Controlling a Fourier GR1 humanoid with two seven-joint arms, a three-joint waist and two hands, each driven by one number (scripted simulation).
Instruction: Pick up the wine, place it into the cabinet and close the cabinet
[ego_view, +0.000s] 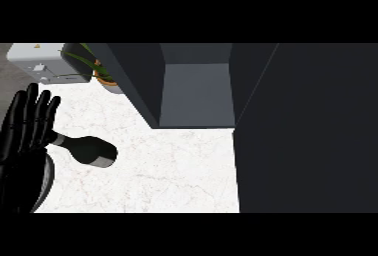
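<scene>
White marble with faint veins makes up the table (162, 170), and it fills the lower and left part of what I see. The wine bottle (88, 150) is on it, dark and glossy, with its narrow neck pointing left and its wider body to the right. From this steep angle I cannot tell whether it stands upright or lies on its side.

Just left of the wine bottle is my left hand (22, 150), black, with its fingers (33, 105) straight, apart and pointing away from me, clamped on nothing. The tip of the bottle's neck meets the edge of that hand in my view, but I cannot tell whether they touch.

Beyond the wine bottle and to its right is the cabinet (196, 95), with dark walls and a paler grey inside that shows open toward me. Its left wall runs slantwise back from the bottle's far side. Well to the right of the wine bottle, a broad dark door (310, 130) covers the whole right side of the view and hides the table there.

Far beyond the wine bottle and slightly left sits a grey toaster (33, 60). Next to it, hard against the cabinet's left wall, a potted plant (107, 82) with long green leaves stands in an orange-brown pot.
</scene>
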